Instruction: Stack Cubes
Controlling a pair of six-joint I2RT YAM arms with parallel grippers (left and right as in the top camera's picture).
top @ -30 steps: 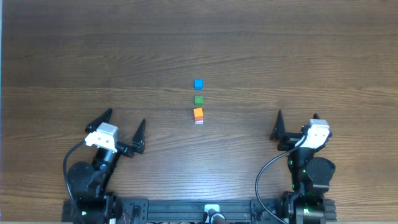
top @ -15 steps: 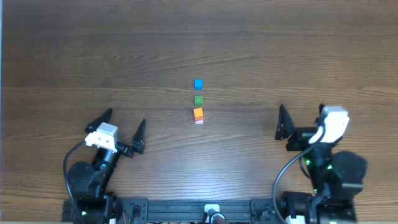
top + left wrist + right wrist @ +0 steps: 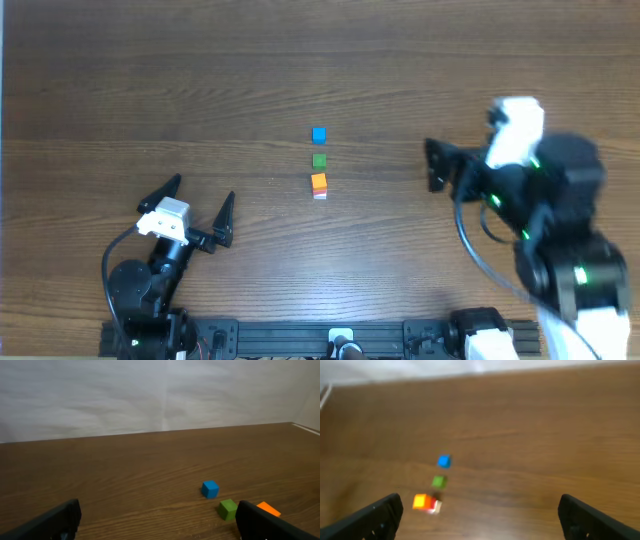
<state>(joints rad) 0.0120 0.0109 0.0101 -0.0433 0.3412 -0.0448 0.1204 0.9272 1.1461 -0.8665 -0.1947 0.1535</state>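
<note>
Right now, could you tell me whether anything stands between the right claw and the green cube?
Nothing visible does. Bare table lies between the right claw and the green cube; the blue cube and orange cube flank it in the row, off that line.

Robotics lab or test bench. Grounds: wide dark brown wood-grain tabletop (image 3: 200,80) as the work surface; black metal mounting rail (image 3: 270,335) along its near edge, carrying two jointed robot arms, black left arm (image 3: 150,280) and black right arm (image 3: 560,230), with loose black cable (image 3: 462,235) and green indicator light (image 3: 581,276); plain white wall (image 3: 150,395) behind the table; small blue cube (image 3: 319,135), small green cube (image 3: 319,161) and small orange cube (image 3: 319,181) in a short row mid-table.
</note>
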